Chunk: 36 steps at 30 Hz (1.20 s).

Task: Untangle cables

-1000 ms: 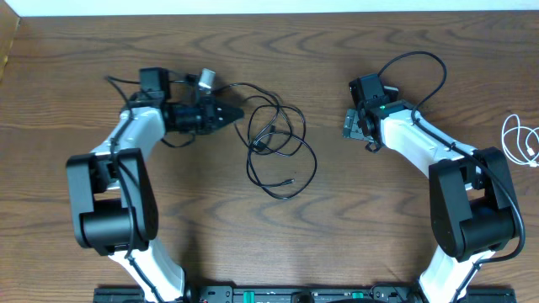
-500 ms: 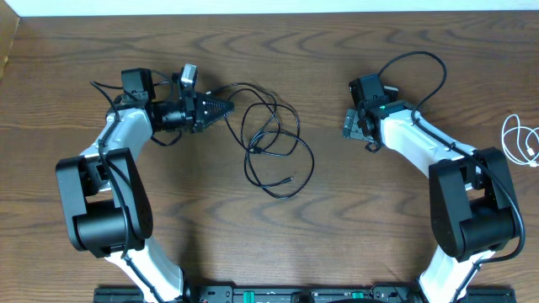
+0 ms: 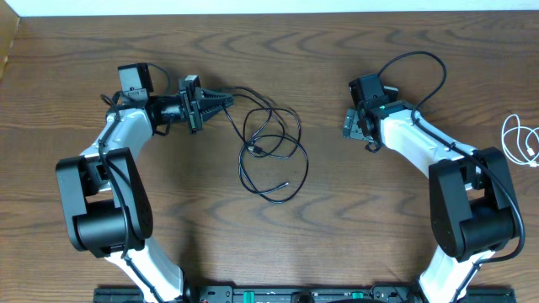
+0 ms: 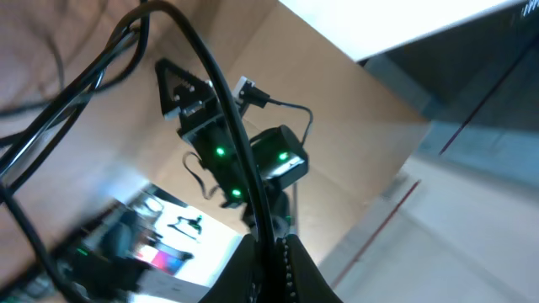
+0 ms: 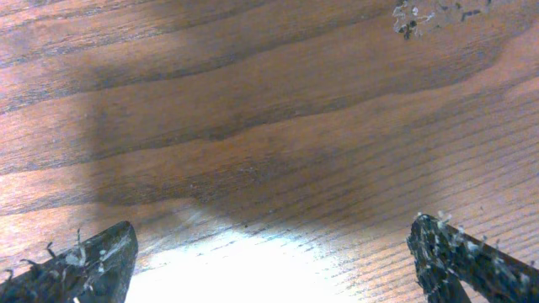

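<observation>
Two cables lie on the wooden table [image 3: 337,219]. The black cable [image 3: 274,156] sits left of centre in loose, overlapping loops. The tangle is longest from upper left to lower right. One strand leads from the loops up and left to the left gripper [image 3: 227,100], which points right along the table. One free end [image 3: 285,182] lies at the lower edge of the loops and points right. The left gripper's fingers are clamped together on the black cable. In the left wrist view, the cable rises from between the fingertips [image 4: 295,278] toward the upper left. The white cable [image 3: 522,141] lies coiled at the right edge, partly cut off, well apart from the black cable. The right gripper [image 3: 355,128] hangs over bare wood right of the loops, with its fingers [image 5: 84,265] spread wide and holding nothing.
</observation>
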{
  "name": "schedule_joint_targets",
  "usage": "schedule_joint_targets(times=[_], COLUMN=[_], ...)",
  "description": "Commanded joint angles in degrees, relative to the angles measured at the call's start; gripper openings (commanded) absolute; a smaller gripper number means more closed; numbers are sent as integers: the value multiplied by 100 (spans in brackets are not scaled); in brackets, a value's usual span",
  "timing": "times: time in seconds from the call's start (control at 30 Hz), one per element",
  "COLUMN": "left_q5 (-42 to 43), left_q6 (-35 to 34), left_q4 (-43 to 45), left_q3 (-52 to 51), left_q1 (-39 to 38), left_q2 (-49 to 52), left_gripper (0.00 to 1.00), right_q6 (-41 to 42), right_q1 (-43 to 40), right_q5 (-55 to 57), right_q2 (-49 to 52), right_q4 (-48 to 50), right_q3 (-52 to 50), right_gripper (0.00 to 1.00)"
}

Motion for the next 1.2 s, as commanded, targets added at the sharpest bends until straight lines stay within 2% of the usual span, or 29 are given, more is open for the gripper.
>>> schedule_joint_targets(times=[0.0,0.13,0.3,0.43,0.53,0.67,0.8,0.97,1.07,1.17], left_q5=[116,105,-214,-1049,-1504,-2210,-1690,-549,66,203], left_q6=[-1108,-1316,-1261,-776,-754,-997,-1746,-2527,-3187,-3668], left_q4=[9,9,7,-72,-254,-358,-236,811,1991,3469], left_q3=[-9,-9,-9,-11,-11,-11,-11,-9,-9,-9], left_q1=[7,7,-87,-389,-693,-1106,-1231,-1095,-999,-922], left_q2=[-168,-168,-168,-168,-168,-168,-168,-168,-168,-168], left_gripper=[8,8,8,8,8,8,7,8,7,7], right_q6=[-61,-61,-61,-61,-61,-61,-61,-61,-61,-61], right_q1=[72,72,70,70,70,70,72,70,70,72], right_q5=[109,109,109,109,109,109,109,109,109,109], right_q2=[46,48,46,46,48,46,46,46,48,48], right_q4=[-2,-2,-2,-2,-2,-2,-2,-2,-2,-2], right_q3=[70,70,70,70,70,70,70,70,70,70], right_gripper=[99,99,99,99,99,99,99,99,99,99])
